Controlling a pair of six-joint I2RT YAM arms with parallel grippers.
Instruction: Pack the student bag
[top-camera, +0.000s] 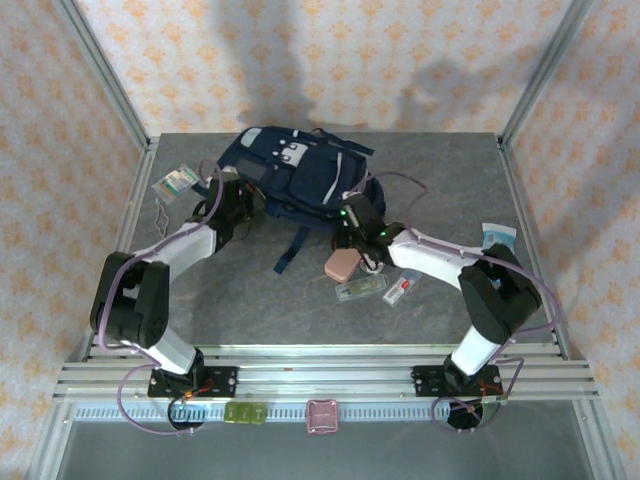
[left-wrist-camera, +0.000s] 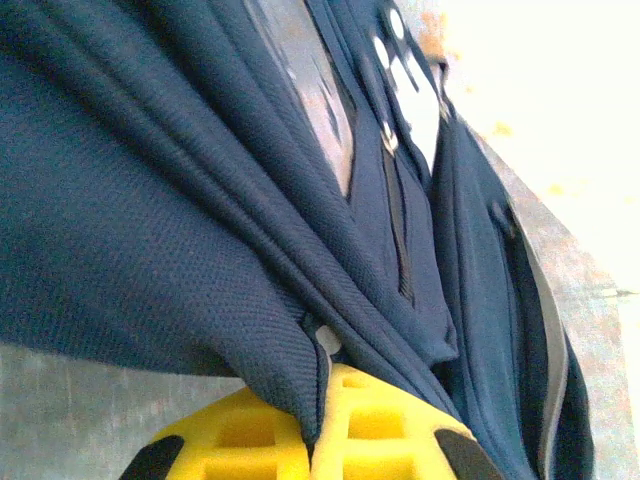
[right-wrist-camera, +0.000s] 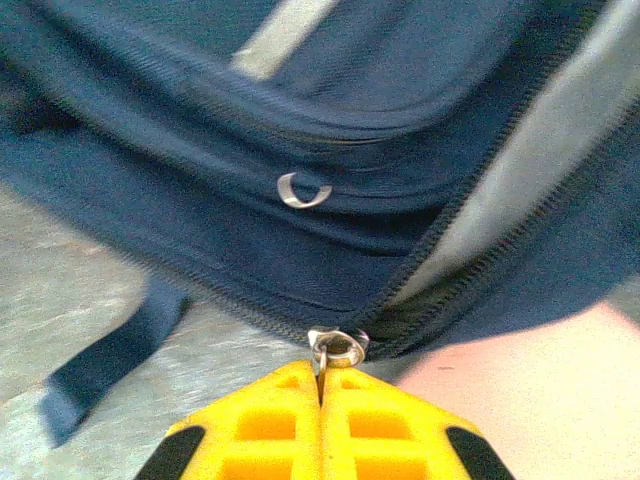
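The student bag (top-camera: 295, 172), navy blue with light patches and a grey stripe, lies at the back middle of the table. My left gripper (top-camera: 229, 199) is at its left side. In the left wrist view the yellow fingers (left-wrist-camera: 390, 430) are shut on a fold of the bag's fabric (left-wrist-camera: 285, 370). My right gripper (top-camera: 352, 216) is at the bag's near right edge. Its yellow fingers (right-wrist-camera: 270, 420) are shut on the metal zipper pull (right-wrist-camera: 338, 349) at the end of a zipper line (right-wrist-camera: 450, 215).
A pink case (top-camera: 340, 264) and two clear packets (top-camera: 360, 289) (top-camera: 398, 291) lie just in front of the bag. A card (top-camera: 175, 182) rests at the back left, another item (top-camera: 497, 236) at the right edge. A dark strap (top-camera: 291, 252) trails forward. Frame posts ring the table.
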